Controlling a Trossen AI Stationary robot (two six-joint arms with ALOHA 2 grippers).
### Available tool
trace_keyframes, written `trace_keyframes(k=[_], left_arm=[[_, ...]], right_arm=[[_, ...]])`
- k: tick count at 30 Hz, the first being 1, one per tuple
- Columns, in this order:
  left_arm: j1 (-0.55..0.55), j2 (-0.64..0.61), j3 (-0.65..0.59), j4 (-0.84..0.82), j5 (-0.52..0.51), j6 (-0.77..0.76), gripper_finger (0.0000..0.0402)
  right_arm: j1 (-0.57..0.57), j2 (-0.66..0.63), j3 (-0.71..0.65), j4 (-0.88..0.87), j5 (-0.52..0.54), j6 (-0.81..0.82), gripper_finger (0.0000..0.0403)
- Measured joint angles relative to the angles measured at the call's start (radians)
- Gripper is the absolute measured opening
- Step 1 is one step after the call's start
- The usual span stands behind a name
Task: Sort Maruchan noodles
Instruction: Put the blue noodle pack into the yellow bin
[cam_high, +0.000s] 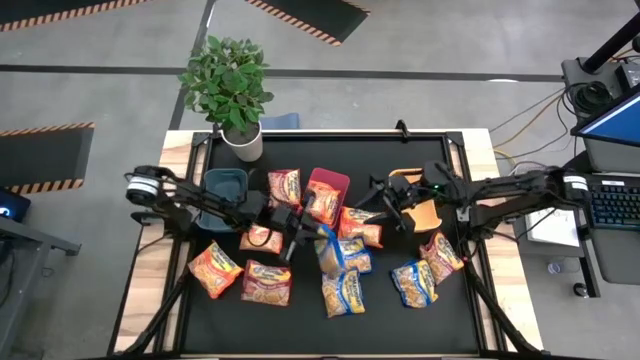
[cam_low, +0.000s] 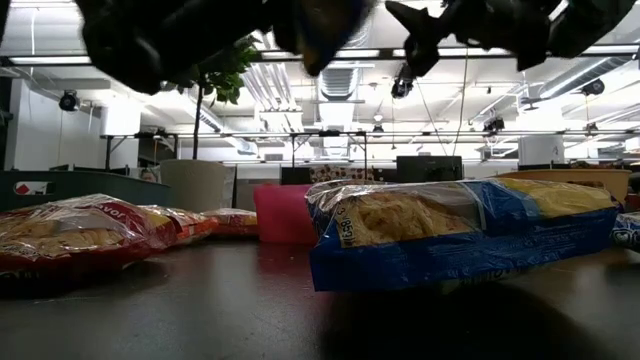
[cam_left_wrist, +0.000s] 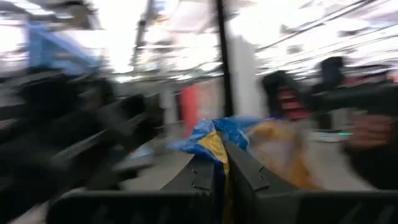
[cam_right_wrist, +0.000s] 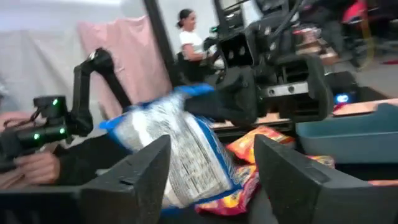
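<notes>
My left gripper (cam_high: 303, 232) is shut on a blue-and-yellow Maruchan noodle packet (cam_high: 328, 250) above the middle of the black table. My right gripper (cam_right_wrist: 214, 177) stands open just to the right of it, near the tan bin (cam_high: 420, 200), with nothing between its fingers; the packet (cam_right_wrist: 174, 149) hangs a little beyond them. Several other packets lie flat on the table: orange (cam_high: 215, 268), red-pink (cam_high: 265, 282), blue-and-yellow (cam_high: 342, 292). One packet (cam_high: 323, 203) lies in the red bin (cam_high: 335, 178). The teal bin (cam_high: 225, 188) stands at the left. My left gripper pinches the blue-and-yellow packet by one crumpled end (cam_left_wrist: 214, 144) between its two fingers. The fingers (cam_left_wrist: 199, 177) come about level from the table's left. The packet hangs tilted below and beyond the fingertips (cam_right_wrist: 168, 155), lifted clear of the table.
A potted plant (cam_high: 232, 90) stands at the table's far left edge. More packets lie at the right near side (cam_high: 413, 282), (cam_high: 440, 255) and beside the red bin (cam_high: 285, 187), (cam_high: 360, 225). A person shows in the room beyond the table (cam_right_wrist: 189, 34).
</notes>
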Motion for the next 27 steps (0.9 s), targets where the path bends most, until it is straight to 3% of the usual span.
trace_keyframes(k=[5,11,21,27], left_arm=[[0.000,-0.112,-0.119,-0.079,-0.305,0.018,0.0001],[0.002,-0.147,-0.163,-0.103,-0.461,0.018,0.0000],[0.000,-0.118,-0.107,-0.106,-0.523,0.026,0.0000],[0.001,-0.112,-0.089,-0.111,-0.600,0.025,0.0000]], right_arm=[[0.025,-0.111,0.078,-0.317,0.211,-0.051,0.0252],[0.084,-0.093,0.257,-0.655,0.421,-0.139,0.0251],[0.094,0.127,0.527,-0.896,0.448,-0.266,0.0248],[0.094,0.271,0.772,-1.165,0.452,-0.290,0.0246]])
